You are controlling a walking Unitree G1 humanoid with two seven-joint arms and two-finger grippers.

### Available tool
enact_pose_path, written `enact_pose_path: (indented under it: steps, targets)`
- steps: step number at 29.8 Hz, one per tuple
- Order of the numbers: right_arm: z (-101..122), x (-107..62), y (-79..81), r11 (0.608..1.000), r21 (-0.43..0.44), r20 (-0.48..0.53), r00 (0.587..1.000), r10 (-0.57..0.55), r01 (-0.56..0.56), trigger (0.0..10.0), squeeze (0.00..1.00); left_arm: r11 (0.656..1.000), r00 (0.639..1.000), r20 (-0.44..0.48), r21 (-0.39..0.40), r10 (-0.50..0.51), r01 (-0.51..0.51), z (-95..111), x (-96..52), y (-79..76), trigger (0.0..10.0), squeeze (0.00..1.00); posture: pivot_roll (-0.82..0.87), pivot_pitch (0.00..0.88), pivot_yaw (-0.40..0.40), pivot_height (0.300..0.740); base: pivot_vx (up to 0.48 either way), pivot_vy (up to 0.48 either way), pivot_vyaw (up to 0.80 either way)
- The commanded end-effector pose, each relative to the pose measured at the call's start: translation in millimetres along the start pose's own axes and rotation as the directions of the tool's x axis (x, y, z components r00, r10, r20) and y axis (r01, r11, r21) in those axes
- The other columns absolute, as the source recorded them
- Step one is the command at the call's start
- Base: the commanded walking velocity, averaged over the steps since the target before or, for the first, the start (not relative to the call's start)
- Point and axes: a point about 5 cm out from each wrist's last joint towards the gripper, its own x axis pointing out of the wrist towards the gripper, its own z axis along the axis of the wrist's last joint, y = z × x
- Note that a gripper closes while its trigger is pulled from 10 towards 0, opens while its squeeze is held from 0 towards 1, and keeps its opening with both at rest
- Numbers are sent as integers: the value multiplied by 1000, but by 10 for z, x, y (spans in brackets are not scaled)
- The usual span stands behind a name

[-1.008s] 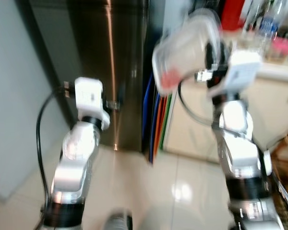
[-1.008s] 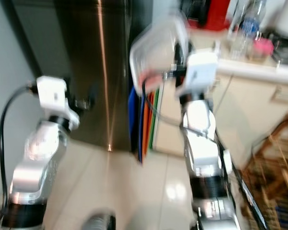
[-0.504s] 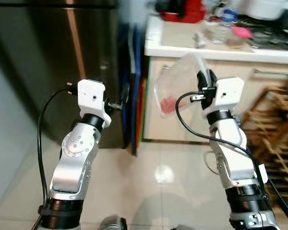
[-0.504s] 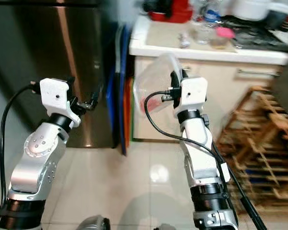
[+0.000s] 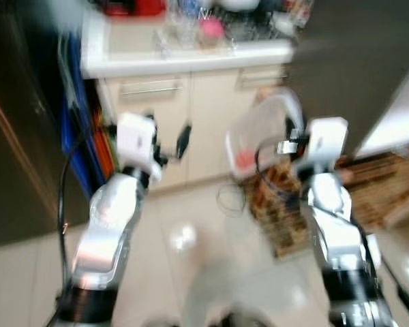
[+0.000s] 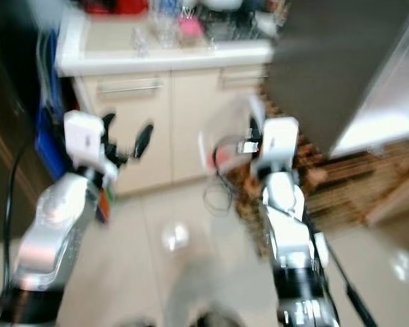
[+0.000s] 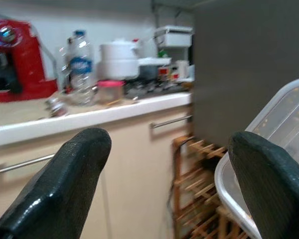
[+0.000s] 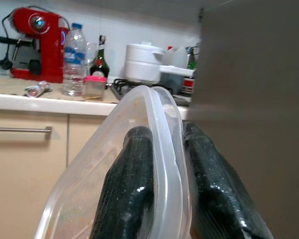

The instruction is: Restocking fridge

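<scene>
My right gripper [image 8: 159, 174] pinches the plastic tub [image 8: 114, 179] by its rim, left gripper [image 7: 164, 184] spread empty; swinging could slip it.

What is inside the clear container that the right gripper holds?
Something red or pink lies low inside the container, held by its rim in the right gripper. Blur and the cloudy plastic hide what it is; the rest looks empty.
</scene>
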Motion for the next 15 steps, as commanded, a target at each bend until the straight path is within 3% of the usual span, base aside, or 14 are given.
enact_pose_path:
  steps: [1,5,15]
  targets:
    - [6,5,-35,1000,-2,11,1000,-5,5,0,0,1000,1000,18,-14,-13,13,36,14,-23,10000,0,24,0,5,715,0,-480,-663]
    - [6,10,-31,1000,-4,17,1000,-3,3,0,0,1000,1000,17,-15,-6,7,32,20,-21,10000,0,22,0,5,715,0,-480,-686]
    - [-14,-3,-7,1000,-18,18,1000,18,-18,0,0,1000,1000,9,-16,16,-16,9,26,-24,10000,0,18,0,6,715,0,-476,0]
